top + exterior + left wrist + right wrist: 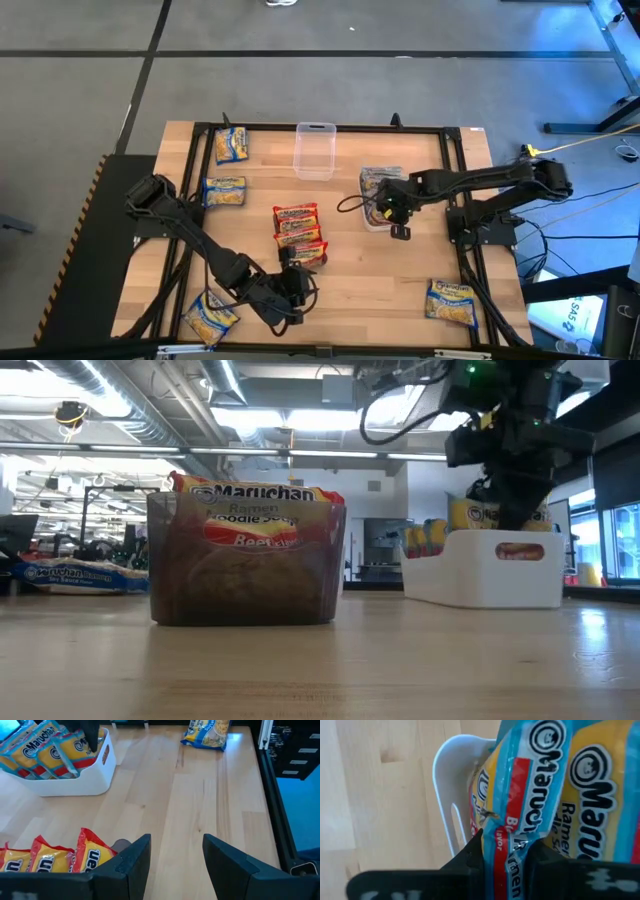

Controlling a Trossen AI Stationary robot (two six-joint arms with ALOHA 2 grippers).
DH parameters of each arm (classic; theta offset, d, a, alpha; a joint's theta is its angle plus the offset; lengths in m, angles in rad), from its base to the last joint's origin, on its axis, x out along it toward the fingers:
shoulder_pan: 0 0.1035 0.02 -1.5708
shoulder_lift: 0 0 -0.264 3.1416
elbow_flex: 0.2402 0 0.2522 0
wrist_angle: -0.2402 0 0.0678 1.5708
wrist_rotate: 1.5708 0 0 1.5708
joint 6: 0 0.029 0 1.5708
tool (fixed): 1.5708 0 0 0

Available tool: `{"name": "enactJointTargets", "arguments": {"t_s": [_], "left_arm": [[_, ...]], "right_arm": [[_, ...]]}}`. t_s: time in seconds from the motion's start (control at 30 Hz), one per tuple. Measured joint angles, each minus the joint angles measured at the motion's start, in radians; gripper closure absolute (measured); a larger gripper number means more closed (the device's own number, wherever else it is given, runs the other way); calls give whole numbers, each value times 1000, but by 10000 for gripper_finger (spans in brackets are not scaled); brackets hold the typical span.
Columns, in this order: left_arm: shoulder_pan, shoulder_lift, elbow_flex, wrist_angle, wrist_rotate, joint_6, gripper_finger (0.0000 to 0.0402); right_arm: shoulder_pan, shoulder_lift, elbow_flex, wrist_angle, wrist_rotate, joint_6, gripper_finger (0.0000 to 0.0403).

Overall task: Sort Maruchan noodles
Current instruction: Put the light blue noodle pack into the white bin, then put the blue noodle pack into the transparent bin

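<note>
Several red-labelled noodle packets (299, 236) stand on edge in a smoky clear container (250, 575) at mid-table. My left gripper (175, 842) hovers open just near of them, well above bare wood. A white bin (372, 222) right of centre holds upright blue-labelled packets (37, 747). My right gripper (505, 851) is above that bin, shut on one blue-and-red-banded packet (520, 795). Loose blue packets lie flat at the far left (231, 145), the left (224, 190), the near left (212, 316) and the near right (450, 301). My right gripper pinches a blue-labelled packet between its two fingers (474, 857), on the crimped end with the red band (506, 862). The fingers come from above, pointing down into the white bin (490, 570). The packet stands upright among the other packets; whether its lower end rests on the bin floor is hidden.
An empty clear container (314, 150) sits toward the far edge at the middle. A black frame rail (455, 190) runs around the tabletop. Bare wood (370, 280) lies between the red packets and the near-right packet.
</note>
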Motion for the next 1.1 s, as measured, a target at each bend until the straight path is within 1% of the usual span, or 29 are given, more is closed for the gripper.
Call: {"name": "enactJointTargets", "arguments": {"t_s": [0.2, 0.33, 0.43, 0.57, 0.7, 0.77, 0.87, 1.0, 1.1], "left_arm": [[0, 0, 0, 14, -2, 0, 227], [4, 0, 0, 21, -3, 5, 227], [4, 0, 0, 21, -2, 3, 227], [4, 0, 0, 20, 0, 3, 227], [5, 0, 0, 20, 1, 2, 227], [7, 0, 0, 20, 2, 2, 227], [8, 0, 0, 20, 2, 2, 227], [8, 0, 0, 19, 2, -2, 227], [7, 0, 0, 20, 7, -19, 227]], "right_arm": [[2, 42, -3, 4, -11, -5, 356], [2, 67, -5, 43, -16, -3, 356], [3, 70, -5, 50, -3, 8, 346], [3, 69, 5, 27, 9, 44, 313], [2, 70, 45, -31, 18, 47, 260], [2, 70, 84, -83, 18, 47, 233], [3, 70, 165, -207, 11, 55, 201], [25, 68, 294, -373, -13, 118, 176], [102, 48, 362, -464, -23, 213, 170]]}}
